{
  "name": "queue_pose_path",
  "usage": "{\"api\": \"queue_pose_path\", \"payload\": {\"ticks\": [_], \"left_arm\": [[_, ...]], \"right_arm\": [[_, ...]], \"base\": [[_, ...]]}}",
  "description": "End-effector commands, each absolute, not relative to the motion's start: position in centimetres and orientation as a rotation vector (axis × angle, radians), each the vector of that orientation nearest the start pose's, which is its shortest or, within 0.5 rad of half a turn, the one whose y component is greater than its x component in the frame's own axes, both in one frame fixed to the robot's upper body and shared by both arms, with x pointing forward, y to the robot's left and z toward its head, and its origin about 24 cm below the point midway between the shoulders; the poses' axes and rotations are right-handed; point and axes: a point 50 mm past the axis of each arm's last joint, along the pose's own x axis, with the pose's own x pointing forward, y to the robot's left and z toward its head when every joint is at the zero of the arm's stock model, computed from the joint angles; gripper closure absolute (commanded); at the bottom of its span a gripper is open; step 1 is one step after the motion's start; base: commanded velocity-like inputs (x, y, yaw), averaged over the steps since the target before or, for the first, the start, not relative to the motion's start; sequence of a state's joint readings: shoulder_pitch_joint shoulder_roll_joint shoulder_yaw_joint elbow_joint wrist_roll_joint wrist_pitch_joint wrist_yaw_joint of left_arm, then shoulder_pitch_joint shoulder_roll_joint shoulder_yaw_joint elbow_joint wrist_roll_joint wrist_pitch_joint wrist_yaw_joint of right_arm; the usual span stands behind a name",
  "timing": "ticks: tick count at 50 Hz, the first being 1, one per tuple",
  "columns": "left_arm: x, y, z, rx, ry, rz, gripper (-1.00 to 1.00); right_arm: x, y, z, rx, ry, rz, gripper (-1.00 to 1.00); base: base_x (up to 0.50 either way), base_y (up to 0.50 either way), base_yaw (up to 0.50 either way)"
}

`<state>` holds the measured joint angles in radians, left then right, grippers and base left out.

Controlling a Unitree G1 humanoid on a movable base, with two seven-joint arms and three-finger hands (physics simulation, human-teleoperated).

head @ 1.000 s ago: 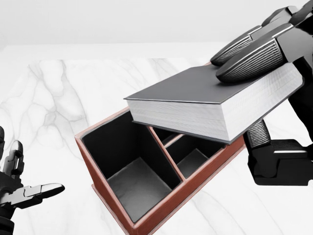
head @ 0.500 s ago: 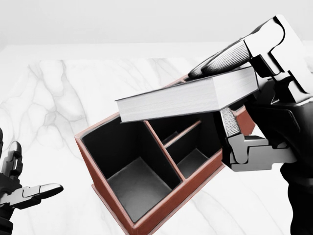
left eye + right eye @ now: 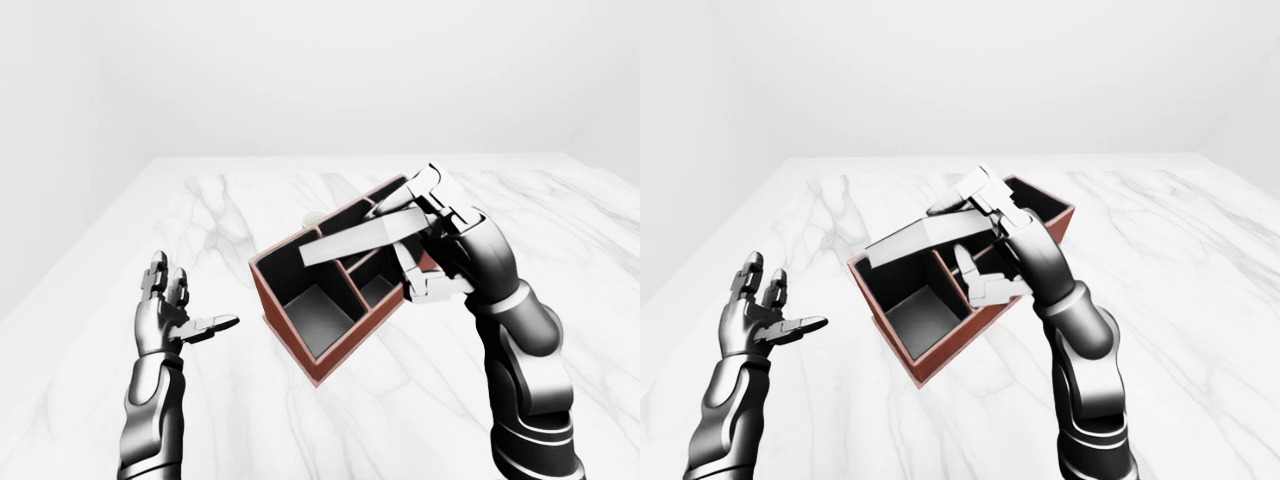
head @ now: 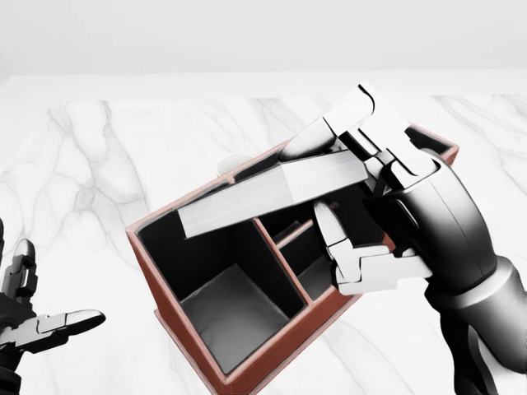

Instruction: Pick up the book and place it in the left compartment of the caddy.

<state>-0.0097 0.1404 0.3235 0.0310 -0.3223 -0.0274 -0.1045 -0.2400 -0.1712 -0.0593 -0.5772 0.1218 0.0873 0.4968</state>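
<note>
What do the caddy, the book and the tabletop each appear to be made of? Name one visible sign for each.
Caddy: perhaps wood or leather, matte reddish-brown outside, dark lining.
Book: paper, shown by the pale page edge; its cover is not visible.
Tabletop: likely polished marble, white with grey veins.

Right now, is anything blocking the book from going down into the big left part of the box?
Nothing visible blocks it. The right hand holds the book tilted over the caddy, and the left compartment below looks open and empty. The left hand stays off to the side.
</note>
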Motion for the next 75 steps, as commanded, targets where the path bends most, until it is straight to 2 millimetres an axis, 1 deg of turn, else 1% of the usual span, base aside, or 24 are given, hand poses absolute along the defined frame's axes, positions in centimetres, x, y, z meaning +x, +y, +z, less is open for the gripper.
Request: {"api": "queue_pose_path", "payload": {"ticks": [1,14,15,20,23,27,30,34,39,45,50,56,59,64,68,75], "left_arm": [[24.2,25.1,5.5,-0.178,-0.090,0.220,-1.00],[24.2,25.0,5.4,-0.180,-0.090,0.215,-1.00],[24.2,25.0,5.4,-0.180,-0.091,0.215,-1.00],[24.2,25.0,5.6,-0.179,-0.093,0.216,-1.00],[24.3,25.0,5.6,-0.178,-0.093,0.215,-1.00],[24.3,25.0,5.8,-0.178,-0.096,0.216,-1.00],[24.4,25.0,5.4,-0.178,-0.090,0.217,-1.00],[24.4,25.0,5.7,-0.179,-0.095,0.217,-1.00],[24.3,25.1,5.5,-0.178,-0.093,0.217,-1.00],[24.1,25.2,5.5,-0.182,-0.092,0.220,-1.00],[24.0,25.0,5.5,-0.181,-0.092,0.217,-1.00],[24.0,25.1,5.4,-0.182,-0.092,0.217,-1.00],[24.0,25.1,5.4,-0.182,-0.091,0.217,-1.00],[24.0,25.0,5.4,-0.183,-0.090,0.215,-1.00],[24.1,25.0,5.3,-0.182,-0.089,0.214,-1.00],[24.1,25.1,5.3,-0.181,-0.089,0.215,-1.00]], "right_arm": [[23.8,-13.1,20.5,-0.199,-0.655,0.569,1.00],[24.1,-12.7,19.4,-0.219,-0.602,0.578,1.00],[24.3,-12.7,19.0,-0.227,-0.580,0.579,1.00],[24.5,-12.6,18.6,-0.218,-0.561,0.587,1.00],[24.9,-12.6,18.1,-0.217,-0.531,0.586,1.00],[24.9,-12.5,18.2,-0.216,-0.535,0.593,1.00],[25.3,-12.5,17.8,-0.222,-0.512,0.594,1.00],[25.6,-12.2,17.3,-0.228,-0.488,0.596,1.00],[26.1,-12.0,16.6,-0.231,-0.450,0.604,1.00],[26.3,-11.5,16.6,-0.254,-0.449,0.613,1.00],[26.5,-11.0,16.1,-0.264,-0.426,0.628,1.00],[26.8,-10.8,15.4,-0.274,-0.390,0.634,1.00],[26.7,-10.4,15.4,-0.281,-0.390,0.647,1.00],[26.9,-10.4,15.0,-0.296,-0.368,0.648,1.00],[27.2,-10.4,14.2,-0.302,-0.332,0.648,1.00],[27.4,-10.2,13.8,-0.331,-0.309,0.644,1.00]], "base": [[0.00,0.00,0.00],[0.00,0.00,0.00],[0.00,0.00,0.00],[0.00,0.00,0.00],[0.00,0.00,0.00],[0.00,0.00,0.00],[0.00,0.00,0.00],[0.00,0.00,0.00],[0.00,0.00,0.00],[0.00,0.00,0.00],[0.00,0.00,0.00],[0.00,0.00,0.00],[0.00,0.00,0.00],[0.00,0.00,0.00],[0.00,0.00,0.00],[0.00,0.00,0.00]]}}
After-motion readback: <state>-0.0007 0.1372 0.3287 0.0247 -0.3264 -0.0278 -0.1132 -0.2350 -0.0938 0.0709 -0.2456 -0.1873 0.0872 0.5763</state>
